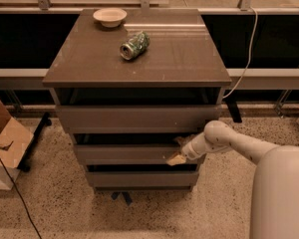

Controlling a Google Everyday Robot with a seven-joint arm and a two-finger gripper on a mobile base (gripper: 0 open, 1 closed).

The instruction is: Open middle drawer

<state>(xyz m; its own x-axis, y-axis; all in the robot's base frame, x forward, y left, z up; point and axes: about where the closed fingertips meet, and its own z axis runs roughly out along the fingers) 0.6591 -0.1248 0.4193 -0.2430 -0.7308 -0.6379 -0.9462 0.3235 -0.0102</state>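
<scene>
The end effector (pixel 178 157), grip I cannot tell, sits at the drawer (pixel 124 153) under the counter's (pixel 89 68) front-right corner; best pull straight, level.

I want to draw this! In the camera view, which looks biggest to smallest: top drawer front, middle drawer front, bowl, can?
1. Top drawer front.
2. Middle drawer front, with the gripper at its right end.
3. Bowl and can: look alike, and the bowl sits farther back, so unranked.
</scene>
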